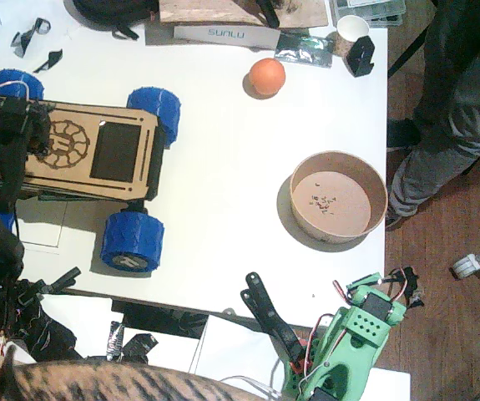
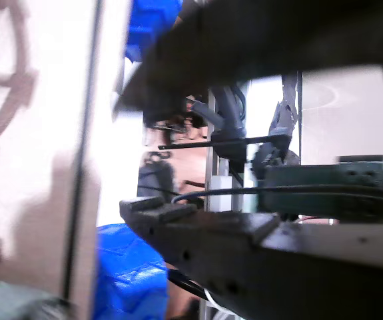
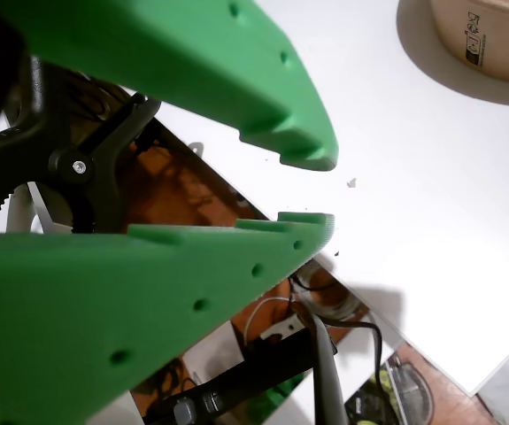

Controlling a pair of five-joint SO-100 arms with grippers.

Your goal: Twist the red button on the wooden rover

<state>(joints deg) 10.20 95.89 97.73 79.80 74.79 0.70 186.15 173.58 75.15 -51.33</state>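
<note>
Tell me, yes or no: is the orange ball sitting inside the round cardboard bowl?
No. In the fixed view the orange ball lies on the bare white table, well apart from the round cardboard bowl.

blue wheels (image 1: 131, 240), orange ball (image 1: 266, 76), white table (image 1: 223, 150)

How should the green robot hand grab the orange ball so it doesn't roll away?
Come straight down from above and pinch the orange ball across its widest middle. It is round, so a grip higher or lower would probably slip off. It sits alone on the white table, with room on both sides for a finger.
</note>
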